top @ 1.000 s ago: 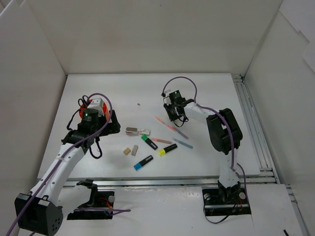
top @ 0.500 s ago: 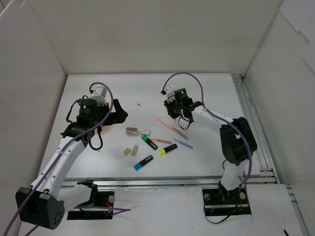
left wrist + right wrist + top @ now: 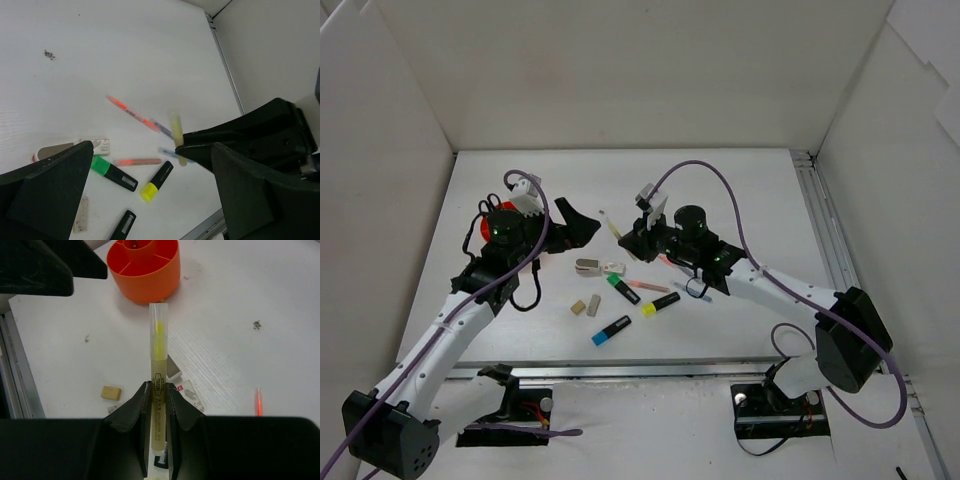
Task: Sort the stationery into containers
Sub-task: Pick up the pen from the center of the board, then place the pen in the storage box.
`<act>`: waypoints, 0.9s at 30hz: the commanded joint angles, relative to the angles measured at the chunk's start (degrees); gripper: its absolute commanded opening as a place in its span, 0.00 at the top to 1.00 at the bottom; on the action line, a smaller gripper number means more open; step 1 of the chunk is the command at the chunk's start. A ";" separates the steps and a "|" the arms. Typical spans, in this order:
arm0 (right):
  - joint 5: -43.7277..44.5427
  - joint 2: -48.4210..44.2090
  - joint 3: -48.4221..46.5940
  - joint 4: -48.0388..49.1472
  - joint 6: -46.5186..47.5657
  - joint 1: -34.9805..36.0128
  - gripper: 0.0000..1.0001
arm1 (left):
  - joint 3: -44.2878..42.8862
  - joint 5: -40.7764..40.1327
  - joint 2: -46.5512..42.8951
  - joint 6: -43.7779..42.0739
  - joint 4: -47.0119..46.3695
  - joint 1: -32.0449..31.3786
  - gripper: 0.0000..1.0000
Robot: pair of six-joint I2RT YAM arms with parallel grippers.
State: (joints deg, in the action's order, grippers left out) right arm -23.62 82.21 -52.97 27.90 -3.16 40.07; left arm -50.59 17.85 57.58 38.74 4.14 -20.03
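Observation:
My right gripper (image 3: 159,390) is shut on a thin pale-yellow pen (image 3: 159,365) and holds it above the table, tip towards the orange-red round holder (image 3: 144,267). In the top view the right gripper (image 3: 628,237) is just beyond the scattered items and the pen (image 3: 610,222) sticks out towards my left gripper (image 3: 572,225), which is open and empty just right of the half-hidden holder (image 3: 483,233). On the table lie a green-ended highlighter (image 3: 623,288), a yellow-ended one (image 3: 661,303), a blue-ended one (image 3: 611,330), pastel pens (image 3: 655,252), beige erasers (image 3: 578,308) and grey-white pieces (image 3: 588,266). Scissors are in view in the holder.
White walls enclose the table on three sides. A metal rail (image 3: 830,250) runs along the right edge. A purple cable (image 3: 720,185) loops above the right arm. In the left wrist view the right gripper's black body (image 3: 250,135) hangs over the pens.
My right gripper has swung left from the pens, carrying the yellow pen. My left gripper has moved right, off the holder.

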 commanded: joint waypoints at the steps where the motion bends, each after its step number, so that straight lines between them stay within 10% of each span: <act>1: 2.24 -2.15 -0.82 7.61 -3.43 2.98 1.00 | -0.57 -2.99 -2.04 2.83 -7.65 -1.84 0.01; 9: 4.81 -1.88 -3.98 7.96 -5.19 6.77 1.00 | -1.53 -9.67 -0.19 2.21 -6.25 -5.37 0.21; 14: 8.14 -1.44 -4.86 8.40 -5.02 8.79 1.00 | -2.67 -8.97 1.83 1.69 -6.43 -6.51 0.78; 25: 11.14 1.28 -8.11 9.10 -3.96 10.02 1.00 | -2.41 -8.88 2.18 1.07 -6.95 -7.74 0.79; 27: 10.87 1.72 -8.64 9.10 -3.70 10.37 1.00 | -2.23 -9.23 2.10 1.25 -6.96 -7.74 0.98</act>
State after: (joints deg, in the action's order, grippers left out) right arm -14.20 84.36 -57.47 29.82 -7.51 49.80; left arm -50.41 9.65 60.12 41.39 -0.03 -27.66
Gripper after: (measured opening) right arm 0.106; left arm 0.091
